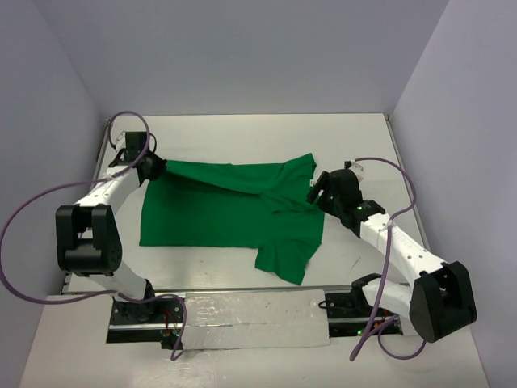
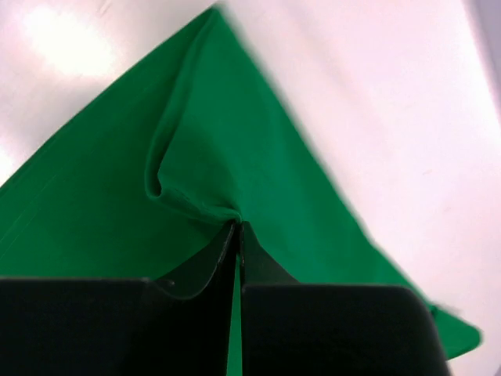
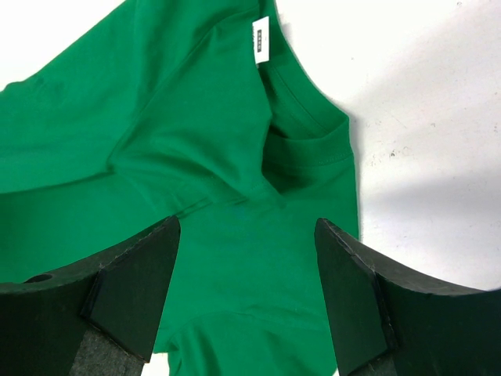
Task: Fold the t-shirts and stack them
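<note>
Green t-shirt (image 1: 226, 214) rumpled on the table (image 1: 242, 133); we see left hand (image 2: 237, 231) pinching its edge, right hand (image 3: 246, 235) wide above it.

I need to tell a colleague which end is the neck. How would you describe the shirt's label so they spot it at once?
On the white table lies one green t-shirt. At its end nearest the right gripper, by the collar, sits the label: a small white rectangle, the only non-green patch on the cloth.
</note>
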Action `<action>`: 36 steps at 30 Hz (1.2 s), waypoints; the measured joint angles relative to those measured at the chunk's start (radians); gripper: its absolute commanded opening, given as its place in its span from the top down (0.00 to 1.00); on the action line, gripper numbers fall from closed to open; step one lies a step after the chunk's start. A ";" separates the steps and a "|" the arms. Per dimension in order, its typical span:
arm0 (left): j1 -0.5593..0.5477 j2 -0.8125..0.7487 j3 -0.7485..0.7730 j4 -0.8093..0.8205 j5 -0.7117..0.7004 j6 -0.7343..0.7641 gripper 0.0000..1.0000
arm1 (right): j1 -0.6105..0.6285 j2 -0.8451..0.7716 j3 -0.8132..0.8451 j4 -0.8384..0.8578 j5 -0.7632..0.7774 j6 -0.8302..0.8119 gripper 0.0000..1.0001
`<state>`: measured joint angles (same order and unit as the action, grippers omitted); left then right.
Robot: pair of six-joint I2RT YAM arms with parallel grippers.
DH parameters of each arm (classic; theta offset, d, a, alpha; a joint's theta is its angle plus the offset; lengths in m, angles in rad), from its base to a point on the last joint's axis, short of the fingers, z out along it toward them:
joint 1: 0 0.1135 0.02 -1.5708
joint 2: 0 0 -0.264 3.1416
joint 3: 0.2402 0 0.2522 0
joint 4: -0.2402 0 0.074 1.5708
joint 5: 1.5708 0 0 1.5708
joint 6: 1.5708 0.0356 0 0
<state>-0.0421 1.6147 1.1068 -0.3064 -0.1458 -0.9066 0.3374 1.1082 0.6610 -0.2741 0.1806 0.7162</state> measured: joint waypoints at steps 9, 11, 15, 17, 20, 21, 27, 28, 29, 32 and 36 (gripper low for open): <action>-0.001 -0.064 -0.249 -0.007 -0.001 -0.030 0.68 | 0.000 -0.014 0.000 -0.001 0.000 0.000 0.23; -0.002 -0.064 -0.251 -0.014 -0.012 -0.039 0.40 | 0.000 -0.014 0.000 -0.002 -0.001 -0.002 0.22; -0.002 -0.058 -0.216 -0.048 -0.033 -0.053 0.24 | -0.001 -0.013 0.000 -0.005 -0.002 -0.009 0.19; -0.002 -0.054 -0.174 -0.066 -0.039 -0.049 0.24 | -0.013 -0.001 0.003 -0.005 -0.012 -0.011 0.18; -0.002 -0.036 -0.074 -0.086 -0.043 -0.032 0.25 | -0.070 0.060 0.028 0.000 -0.042 -0.017 0.16; -0.002 -0.019 -0.032 -0.093 -0.046 -0.025 0.26 | -0.090 0.092 0.045 0.002 -0.057 -0.019 0.16; 0.002 0.153 0.163 -0.099 -0.067 0.008 0.24 | -0.154 0.375 0.256 0.036 -0.125 -0.028 0.15; 0.006 0.177 0.174 -0.099 -0.065 0.011 0.23 | -0.159 0.416 0.289 0.044 -0.136 -0.028 0.15; 0.015 0.196 0.173 -0.102 -0.054 0.014 0.22 | -0.165 0.455 0.320 0.044 -0.149 -0.029 0.14; 0.056 0.233 0.169 -0.108 -0.018 0.027 0.19 | -0.190 0.574 0.427 0.049 -0.189 -0.029 0.12; 0.113 0.255 0.169 -0.108 0.015 0.048 0.19 | -0.220 0.724 0.553 0.042 -0.224 -0.034 0.10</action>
<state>0.0709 1.8698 1.2758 -0.4145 -0.1308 -0.8584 0.1177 1.8324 1.2139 -0.2319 -0.0436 0.6825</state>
